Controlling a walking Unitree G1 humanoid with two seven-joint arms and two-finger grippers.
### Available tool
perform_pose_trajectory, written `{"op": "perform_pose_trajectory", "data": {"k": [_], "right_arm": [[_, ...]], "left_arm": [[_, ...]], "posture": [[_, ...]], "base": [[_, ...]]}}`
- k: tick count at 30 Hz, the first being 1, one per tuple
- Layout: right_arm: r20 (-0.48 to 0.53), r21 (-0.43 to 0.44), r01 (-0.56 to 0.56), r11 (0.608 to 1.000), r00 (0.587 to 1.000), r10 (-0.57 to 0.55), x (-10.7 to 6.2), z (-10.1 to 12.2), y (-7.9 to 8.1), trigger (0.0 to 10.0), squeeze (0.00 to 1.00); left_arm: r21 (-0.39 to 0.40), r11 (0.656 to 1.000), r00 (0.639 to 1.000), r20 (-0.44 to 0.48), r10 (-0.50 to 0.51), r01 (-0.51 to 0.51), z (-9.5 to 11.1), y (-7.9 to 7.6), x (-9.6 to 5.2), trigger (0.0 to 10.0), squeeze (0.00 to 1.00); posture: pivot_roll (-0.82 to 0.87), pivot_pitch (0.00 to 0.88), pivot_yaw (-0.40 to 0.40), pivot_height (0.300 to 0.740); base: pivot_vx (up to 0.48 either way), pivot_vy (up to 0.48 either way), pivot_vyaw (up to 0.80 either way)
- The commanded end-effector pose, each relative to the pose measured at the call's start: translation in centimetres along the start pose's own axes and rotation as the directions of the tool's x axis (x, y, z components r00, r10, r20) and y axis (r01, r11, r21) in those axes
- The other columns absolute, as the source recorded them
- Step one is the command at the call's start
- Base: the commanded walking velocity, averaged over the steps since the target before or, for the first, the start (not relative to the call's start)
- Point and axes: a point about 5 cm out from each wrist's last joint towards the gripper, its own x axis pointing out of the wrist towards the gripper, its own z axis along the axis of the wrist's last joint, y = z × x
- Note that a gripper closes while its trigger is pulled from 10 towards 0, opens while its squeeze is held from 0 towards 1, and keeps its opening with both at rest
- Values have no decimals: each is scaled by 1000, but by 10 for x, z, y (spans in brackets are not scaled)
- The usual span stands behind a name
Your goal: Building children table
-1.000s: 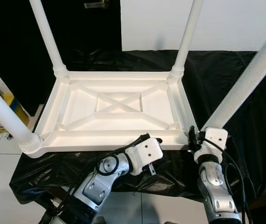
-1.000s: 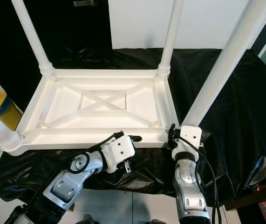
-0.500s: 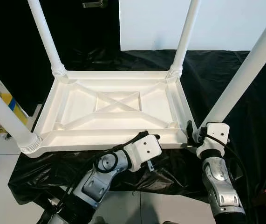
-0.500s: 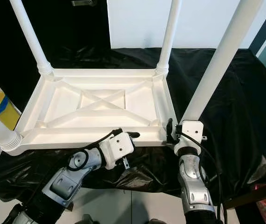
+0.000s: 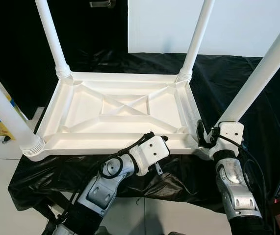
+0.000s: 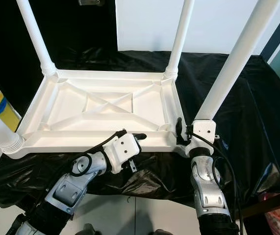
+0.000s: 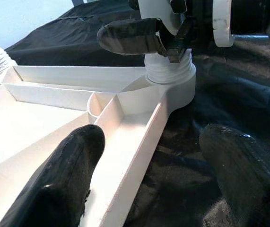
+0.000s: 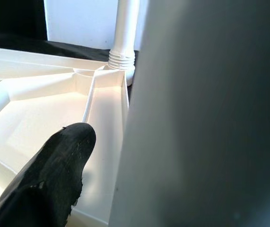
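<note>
Four white legs point up from the table (image 5: 122, 110) lying upside down, long side crosswise, on black cloth (image 5: 238, 83); right gripper (image 5: 204, 138) is open at the near-right leg (image 5: 260, 76), left gripper (image 5: 155, 142) fingers apart.

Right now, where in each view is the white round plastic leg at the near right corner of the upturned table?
Left eye view: the white round plastic leg slants up toward the right edge.
Right eye view: same slant, right of centre.
Left wrist view: its ribbed base, at the table's corner.
Right wrist view: blurred grey column, very close.
Shared landmark: the white tabletop rim.
</note>
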Motion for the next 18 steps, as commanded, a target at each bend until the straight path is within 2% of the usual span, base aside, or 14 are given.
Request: {"op": "perform_pose_trajectory", "data": {"k": [1, 6, 10, 11, 13, 14, 18], "right_arm": [[4, -13, 6, 1000, 1000, -6, 1, 1, -8, 10000, 0], [4, -8, -12, 1000, 1000, 12, 1, 2, -12, 10000, 0], [5, 5, -153, 988, 988, 153, 2, 1, -12, 10000, 0], [5, 5, -153, 988, 988, 153, 2, 1, -12, 10000, 0], [5, -2, -248, 969, 969, 248, 4, 0, -10, 10000, 0], [5, -2, -248, 969, 969, 248, 4, 0, -10, 10000, 0], [-14, -35, -413, 910, 911, 413, 8, -1, -8, 10000, 0]], "left_arm": [[-15, 991, 991, 1, 133, -133, 1, 2, -1, 10000, 0], [-36, 990, 991, 19, 135, -134, 4, -3, -2, 10000, 0], [-44, 991, 991, 43, 130, -128, 9, 4, -3, 10000, 0], [-44, 991, 991, 43, 130, -128, 9, 4, -3, 10000, 0], [-46, 991, 991, 51, 127, -125, 10, 5, -3, 10000, 0], [-46, 991, 991, 51, 127, -125, 10, 5, -3, 10000, 0], [-86, 992, 995, 36, 90, -87, 8, 1, -7, 10000, 0]], "posture": [[70, 63, -105, 740], [72, 70, -100, 740], [74, 74, -101, 740], [74, 74, -101, 740], [79, 71, -96, 740], [79, 71, -96, 740], [72, 71, -79, 740]], "base": [[0, 0, 0], [0, 0, 0], [0, 0, 0], [0, 0, 0], [0, 0, 0], [0, 0, 0], [0, 0, 0]]}}
